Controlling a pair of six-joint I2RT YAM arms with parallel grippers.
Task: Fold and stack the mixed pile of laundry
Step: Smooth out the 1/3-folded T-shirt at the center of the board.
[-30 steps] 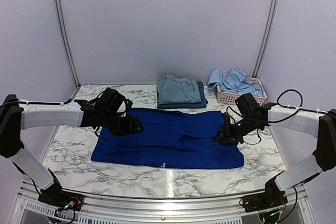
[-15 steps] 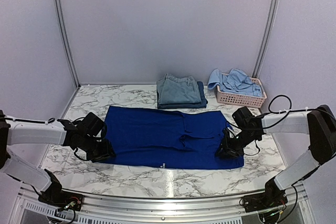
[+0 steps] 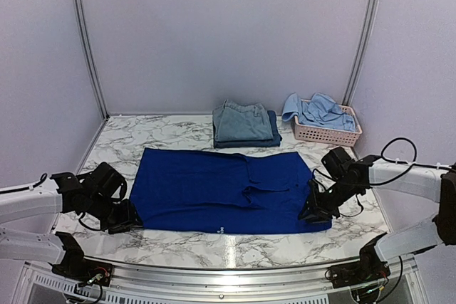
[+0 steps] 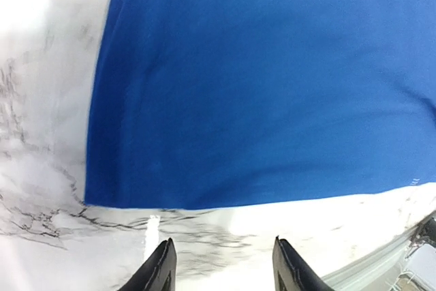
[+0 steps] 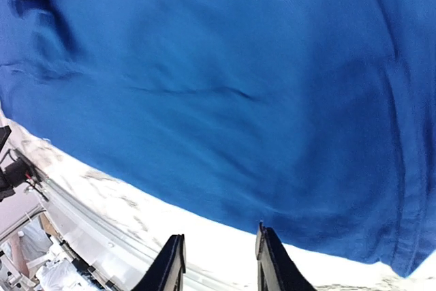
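Most of the navy piece (image 3: 273, 132) lies hidden beneath folded denim (image 3: 241, 122).

Left arm (image 3: 28, 204) lies long and low, its white forearm almost level, reaching in from the left edge. The wrist turns inward, and the left gripper (image 3: 128, 216) is right down at surface height, pointing toward the middle. From its wrist camera the two dark fingers (image 4: 160, 270) stand clearly parted, jaws open. Across the way, the right arm (image 3: 399, 176) comes in from the right side, wrist dipped steeply, right gripper (image 3: 311, 213) angled down and inward. Its fingers (image 5: 174, 264) are apart as well, jaws open. The two grippers sit well apart.
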